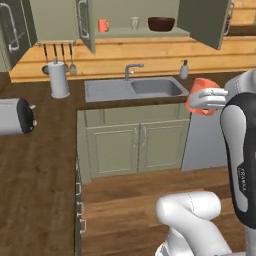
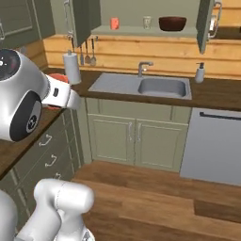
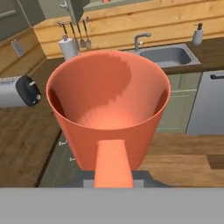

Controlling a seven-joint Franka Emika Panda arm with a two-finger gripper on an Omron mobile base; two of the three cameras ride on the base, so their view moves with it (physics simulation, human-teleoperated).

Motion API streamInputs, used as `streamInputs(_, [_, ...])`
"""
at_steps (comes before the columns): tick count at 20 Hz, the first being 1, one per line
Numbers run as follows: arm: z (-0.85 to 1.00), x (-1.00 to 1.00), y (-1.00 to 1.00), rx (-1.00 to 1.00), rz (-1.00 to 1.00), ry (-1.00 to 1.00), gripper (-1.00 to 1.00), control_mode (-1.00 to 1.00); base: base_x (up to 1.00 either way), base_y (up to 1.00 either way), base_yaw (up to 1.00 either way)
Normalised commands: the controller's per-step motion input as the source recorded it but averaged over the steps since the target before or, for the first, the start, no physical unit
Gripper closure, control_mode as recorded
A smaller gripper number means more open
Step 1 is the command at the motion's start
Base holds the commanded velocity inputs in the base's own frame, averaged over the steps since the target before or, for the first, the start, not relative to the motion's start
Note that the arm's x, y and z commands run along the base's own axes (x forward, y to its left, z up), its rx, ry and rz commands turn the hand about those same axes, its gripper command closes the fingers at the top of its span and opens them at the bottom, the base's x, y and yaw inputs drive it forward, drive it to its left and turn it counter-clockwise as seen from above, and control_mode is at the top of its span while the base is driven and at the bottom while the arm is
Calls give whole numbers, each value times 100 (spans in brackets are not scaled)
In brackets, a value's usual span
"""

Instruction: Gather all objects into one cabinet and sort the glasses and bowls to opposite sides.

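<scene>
The white arm stands up high, its hand held out in the air in front of the sink [image 1: 132, 90], well above the wooden floor.

The gripper [image 1: 206, 98] holds an orange cup [image 1: 201, 96]. In the hand view the cup [image 3: 108, 107] is big and close, with its open mouth facing the camera and its handle pointing down toward the hand. The cup looks empty inside. The fingers are hidden under the cup, so I cannot tell how wide they are; the cup sits fixed at the hand. In the right base view only a little bit of this cup [image 2: 58, 78] peeks out behind the arm.

The wall cabinet [image 1: 145, 33] above the sink has both doors swung open. On its shelf there is another orange cup [image 1: 103, 25] on the left, a pale cup [image 1: 134, 22] in the middle, and a dark brown bowl [image 1: 161, 23] on the right. They stand apart from each other.

On the counter left of the sink stands a paper towel roll [image 1: 59, 79]. A silver toaster [image 1: 16, 115] sits nearer on the left counter. A soap bottle [image 1: 183, 70] stands right of the sink.
</scene>
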Motion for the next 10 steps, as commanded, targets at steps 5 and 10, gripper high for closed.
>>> streamInputs(5, [0,0,0,0,0,0,100,100,97,0,-11])
streamInputs(10, [0,0,0,0,0,0,100,100,100,7,-6])
